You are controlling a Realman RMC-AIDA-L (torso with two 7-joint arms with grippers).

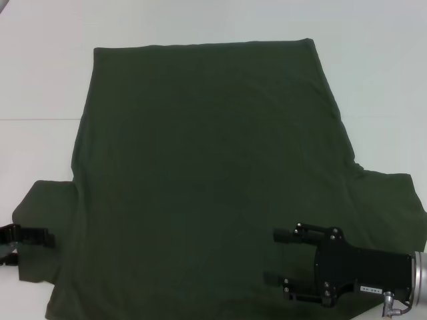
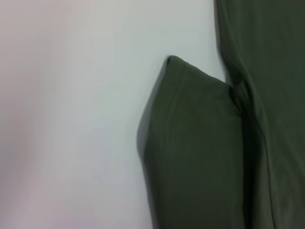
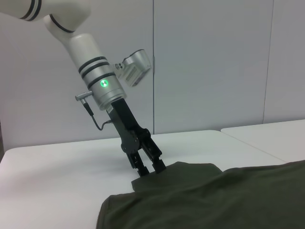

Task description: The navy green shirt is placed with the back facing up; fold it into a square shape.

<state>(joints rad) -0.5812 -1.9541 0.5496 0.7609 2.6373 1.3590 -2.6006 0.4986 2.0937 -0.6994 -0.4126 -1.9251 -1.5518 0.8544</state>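
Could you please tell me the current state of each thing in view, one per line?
navy green shirt: spread flat on the table, both sleeves out, unfolded.
left gripper: tips down at the left sleeve's edge, fingers wide open.
right gripper: open, over the shirt near the right sleeve.
table: white, bearing the shirt.

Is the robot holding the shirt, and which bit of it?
The left gripper touches the navy green shirt at its sleeve edge; it is open, not gripping it. The right gripper is open, holding nothing.

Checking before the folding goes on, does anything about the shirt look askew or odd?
Nothing stands out. The shirt lies flat on the table, both sleeves spread. The left gripper is at the left sleeve's edge; the right gripper hovers open above the shirt.
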